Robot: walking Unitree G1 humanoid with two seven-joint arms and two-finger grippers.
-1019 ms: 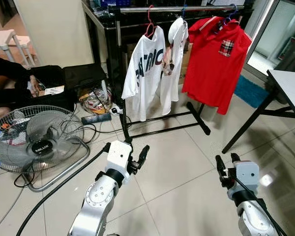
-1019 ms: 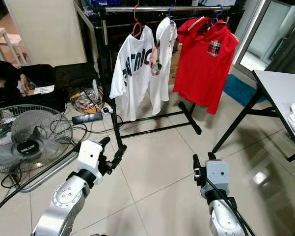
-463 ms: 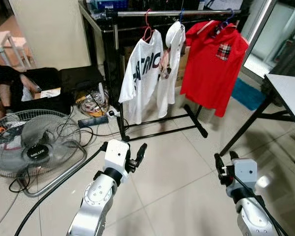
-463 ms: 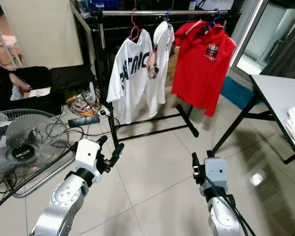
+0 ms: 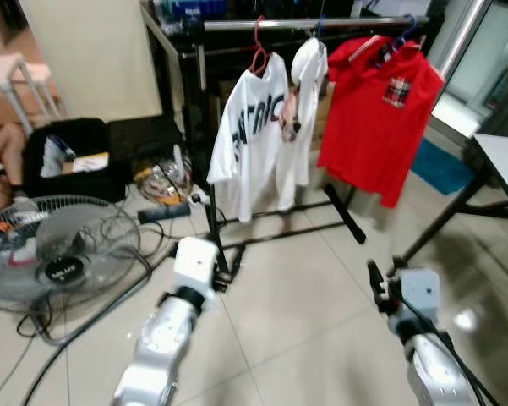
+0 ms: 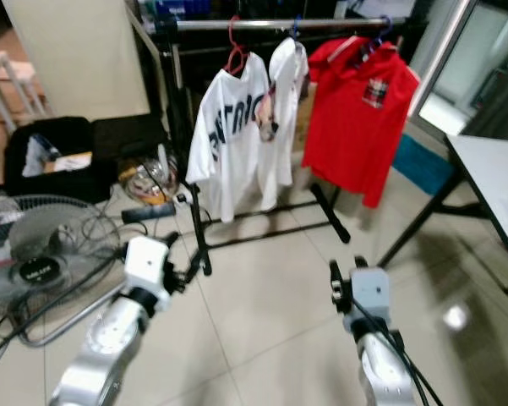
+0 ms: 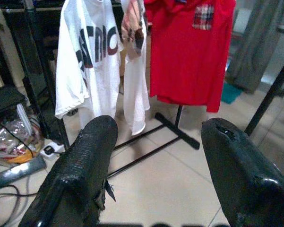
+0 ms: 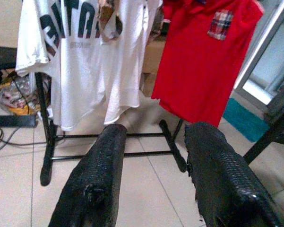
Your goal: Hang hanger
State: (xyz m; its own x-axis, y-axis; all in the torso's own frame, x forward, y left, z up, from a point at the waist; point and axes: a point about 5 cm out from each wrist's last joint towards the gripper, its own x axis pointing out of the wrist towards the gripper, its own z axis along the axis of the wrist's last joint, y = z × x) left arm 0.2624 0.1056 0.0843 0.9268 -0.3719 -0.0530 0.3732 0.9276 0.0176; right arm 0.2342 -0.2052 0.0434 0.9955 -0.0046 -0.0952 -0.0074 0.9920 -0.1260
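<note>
Both your left gripper (image 7: 156, 175) and right gripper (image 8: 153, 177) are spread wide and hold nothing, so steady yourself facing the rail (image 5: 321, 24), where the hangers (image 5: 259, 52) already hang with shirts.

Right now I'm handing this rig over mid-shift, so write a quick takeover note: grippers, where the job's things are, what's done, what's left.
Left gripper: open, holds nothing, low over the floor tiles, facing the rack.
Right gripper: open, holds nothing, also low and facing the rack.
Clothes rack: ahead, carrying a white T-shirt on a red hanger, a second white garment, and a red polo shirt.
Done: three garments already hang.
Left: neither gripper carries a hanger; confirm whether another remains.
</note>
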